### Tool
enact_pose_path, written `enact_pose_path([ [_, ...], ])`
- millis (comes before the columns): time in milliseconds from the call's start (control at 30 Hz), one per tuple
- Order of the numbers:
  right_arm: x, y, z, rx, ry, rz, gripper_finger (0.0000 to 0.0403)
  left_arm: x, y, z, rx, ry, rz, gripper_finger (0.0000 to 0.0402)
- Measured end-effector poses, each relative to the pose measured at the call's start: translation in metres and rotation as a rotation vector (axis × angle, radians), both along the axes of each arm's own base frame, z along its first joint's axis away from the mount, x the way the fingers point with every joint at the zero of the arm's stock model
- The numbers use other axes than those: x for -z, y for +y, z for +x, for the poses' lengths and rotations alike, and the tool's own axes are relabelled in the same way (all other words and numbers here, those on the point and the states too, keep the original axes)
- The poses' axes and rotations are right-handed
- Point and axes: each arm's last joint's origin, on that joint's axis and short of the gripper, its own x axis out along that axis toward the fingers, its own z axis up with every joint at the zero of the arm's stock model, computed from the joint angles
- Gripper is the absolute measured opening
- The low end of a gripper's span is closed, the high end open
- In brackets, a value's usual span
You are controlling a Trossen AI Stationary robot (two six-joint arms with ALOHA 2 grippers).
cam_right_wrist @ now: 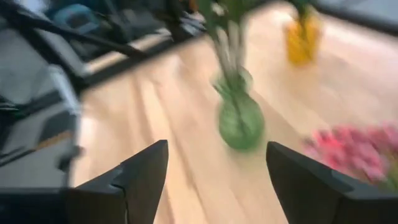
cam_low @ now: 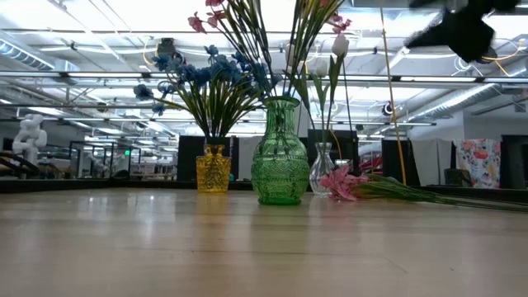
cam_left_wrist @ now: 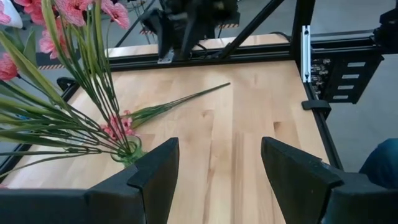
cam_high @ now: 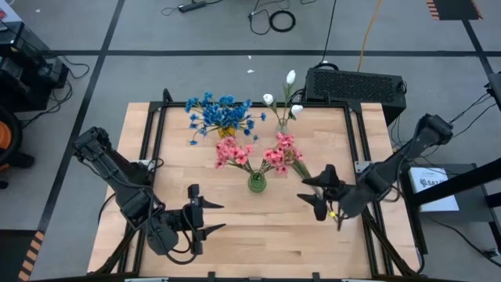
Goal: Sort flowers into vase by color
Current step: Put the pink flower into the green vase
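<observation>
Presently, most flowers stand sorted on the tabletop [cam_high: 235,219]: blue blooms [cam_high: 219,113] in the yellow vase [cam_low: 213,170] at about 11 o'clock from the tabletop's centre, white buds [cam_high: 290,77] in the clear vase [cam_low: 322,170] at about 1 o'clock, and pink blooms [cam_high: 233,151] in the green vase [cam_high: 257,182] near the centre. One loose pink sprig [cam_high: 283,152] lies flat on the wood, its blooms just beside the green vase at roughly 2 o'clock and its stem running toward 4 o'clock.

The right claw [cam_high: 320,196] hovers above the tabletop at about 4 o'clock from the green vase, near the sprig's stem end, its fingers spread wide and holding nothing; the right wrist view looks past them at the green vase and the pink blooms. The left claw [cam_high: 196,215] waits at about 7 o'clock, also wide and empty.

The step in hand is judged to be the pickup of the last pink sprig. The next move would call for lowering the right claw over the thin stem, closing on it close to the wood, then lifting and tipping the sprig upright so the stem end drops into the green vase's narrow mouth, already crowded with stems.
</observation>
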Motion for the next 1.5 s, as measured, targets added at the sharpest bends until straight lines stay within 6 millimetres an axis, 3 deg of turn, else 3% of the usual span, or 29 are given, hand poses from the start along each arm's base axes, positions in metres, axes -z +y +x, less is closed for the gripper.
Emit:
enact_pose_path([
  [167, 0.03, 0.0, 0.0, 0.183, 0.137, 0.01, 0.0266, -0.001, 0.0, 0.0, 0.0, -0.009, -0.01, 0.0235],
  [400, 0.071, -0.024, 0.005, 0.375, 0.515, 0.078, 0.0285, -0.001, 0.0, 0.001, -0.001, -0.012, -0.012, 0.0235],
  [533, 0.084, -0.033, 0.007, 0.416, 0.682, 0.081, 0.0292, -0.002, -0.001, 0.001, 0.001, -0.014, -0.012, 0.0235],
  [833, 0.094, -0.039, 0.021, 0.378, 0.719, 0.039, 0.0288, -0.002, -0.001, 0.001, 0.002, -0.013, -0.006, 0.0235],
  [1067, 0.114, -0.04, 0.028, 0.374, 0.806, -0.017, 0.0285, -0.001, -0.001, 0.001, 0.002, -0.012, -0.006, 0.0235],
  [1300, 0.131, -0.035, 0.035, 0.342, 0.87, 0.0, 0.0248, -0.001, -0.001, 0.001, 0.002, -0.013, -0.007, 0.0235],
  [1500, 0.13, -0.034, 0.035, 0.321, 0.886, 0.051, 0.0169, -0.001, 0.0, 0.001, 0.001, -0.013, -0.007, 0.0235],
])
